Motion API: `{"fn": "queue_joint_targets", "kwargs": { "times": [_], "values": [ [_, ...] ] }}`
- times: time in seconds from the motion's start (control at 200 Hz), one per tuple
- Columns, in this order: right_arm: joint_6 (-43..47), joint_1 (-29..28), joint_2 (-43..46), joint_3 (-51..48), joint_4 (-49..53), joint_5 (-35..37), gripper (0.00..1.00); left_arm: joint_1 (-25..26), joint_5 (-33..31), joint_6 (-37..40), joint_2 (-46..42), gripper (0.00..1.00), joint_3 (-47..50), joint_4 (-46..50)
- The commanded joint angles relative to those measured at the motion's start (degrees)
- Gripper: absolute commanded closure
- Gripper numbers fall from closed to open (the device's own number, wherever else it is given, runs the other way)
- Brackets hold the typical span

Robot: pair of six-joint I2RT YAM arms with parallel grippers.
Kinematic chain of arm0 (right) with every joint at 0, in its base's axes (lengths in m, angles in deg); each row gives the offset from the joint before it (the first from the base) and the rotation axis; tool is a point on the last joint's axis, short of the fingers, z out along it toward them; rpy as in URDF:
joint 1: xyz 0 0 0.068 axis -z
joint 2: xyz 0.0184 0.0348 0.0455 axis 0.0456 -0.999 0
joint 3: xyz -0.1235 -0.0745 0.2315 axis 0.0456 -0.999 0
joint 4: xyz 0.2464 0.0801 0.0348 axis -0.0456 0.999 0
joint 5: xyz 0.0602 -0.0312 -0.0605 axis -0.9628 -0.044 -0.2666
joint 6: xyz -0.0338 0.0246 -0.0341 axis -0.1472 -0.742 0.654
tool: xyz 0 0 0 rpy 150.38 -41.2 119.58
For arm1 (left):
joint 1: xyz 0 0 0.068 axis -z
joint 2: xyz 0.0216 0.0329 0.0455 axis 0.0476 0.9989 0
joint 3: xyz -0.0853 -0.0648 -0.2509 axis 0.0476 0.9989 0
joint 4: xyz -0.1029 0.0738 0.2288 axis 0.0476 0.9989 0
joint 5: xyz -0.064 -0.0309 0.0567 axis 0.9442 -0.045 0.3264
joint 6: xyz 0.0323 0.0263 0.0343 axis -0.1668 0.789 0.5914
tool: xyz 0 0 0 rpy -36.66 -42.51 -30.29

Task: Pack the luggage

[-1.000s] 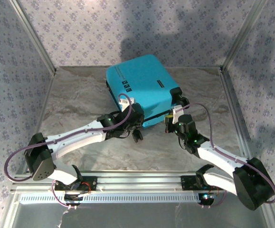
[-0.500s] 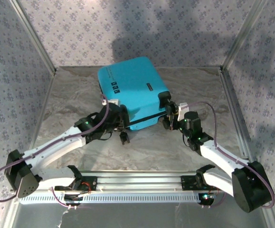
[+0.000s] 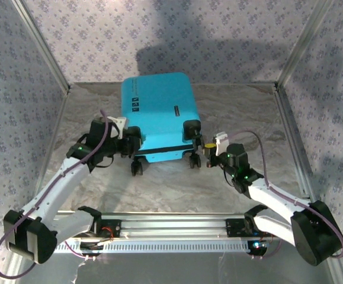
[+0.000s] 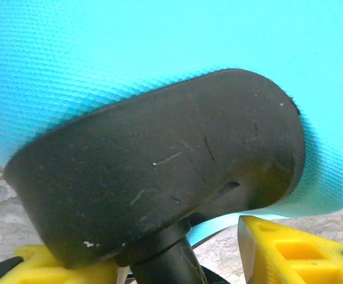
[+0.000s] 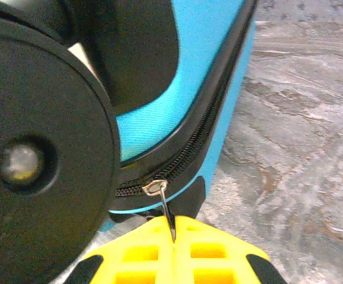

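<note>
The turquoise luggage [image 3: 157, 112] lies flat and zipped on the marble table, its wheels [image 3: 137, 169] toward me. At its near-left corner sits my left gripper [image 3: 130, 145]. In the left wrist view its yellow fingers [image 4: 289, 248] straddle the black wheel mount [image 4: 153, 171], and the gripper [image 4: 159, 263] is closed on that mount. My right gripper [image 3: 206, 148] is at the near-right corner. In the right wrist view it [image 5: 174, 234] is shut on the metal zipper pull [image 5: 162, 195], beside a black wheel [image 5: 35, 154].
Patterned walls and metal corner posts [image 3: 292, 47] close the table [image 3: 248, 112] on three sides. An aluminium rail [image 3: 171, 226] carrying the arm bases runs along the near edge. Bare marble lies on both sides of the luggage.
The luggage has turned to sit nearly square to the table and has shifted left. Only the left gripper moved left with it, the left arm swinging far out.
</note>
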Motion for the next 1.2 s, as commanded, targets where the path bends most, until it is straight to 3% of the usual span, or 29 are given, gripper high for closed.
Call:
{"fn": "queue_joint_targets", "kwargs": {
  "times": [0.0,0.09,0.215,0.315,0.46,0.585,0.72,0.949,1.194],
  "values": [
    [2.39,-0.67,-0.17,-1.17,-3.07,4.91,1.0,-5.77,4.54,10.57,-0.18,0.72,-3.33,-13.86],
    [3.5,-0.8,-1.93,-0.39,-3.96,3.13,1.0,-8.81,6.02,11.71,2.55,0.63,-6.27,-11.91],
    [4.42,-0.85,-4.64,1.66,-4.01,1.4,1.0,-9.99,5.28,10.22,5.16,0.32,-12.08,-7.52],
    [4.5,-0.62,-6.13,2.39,-4.95,0.48,1.0,-9.28,6.61,5.63,5.1,0.26,-14.19,-6.4],
    [4.6,-0.18,-6.56,2.94,-4.97,-0.38,1.0,-3.88,-2.74,3.26,1.53,0.19,-15.18,-3.59],
    [4.6,0.34,-6.72,3.06,-4.99,-1.35,1.0,0.16,-3.83,-1.38,-0.27,0.16,-16.09,-2.48],
    [4.34,0.76,-7.11,3.13,-5.51,-2.21,1.0,10.51,-9.48,-4.94,1.94,0.15,-16.66,-2.29],
    [3.9,1.14,-7.83,3.37,-5.51,-3.36,1.0,28.13,-18.35,-8.68,14.72,0.14,-22.07,-3.65],
    [3.72,1.1,-6.35,2.96,-4.48,-3.01,1.0,35.46,-26.45,-10.8,30.97,0.13,-33.55,2.07]
  ]
}}
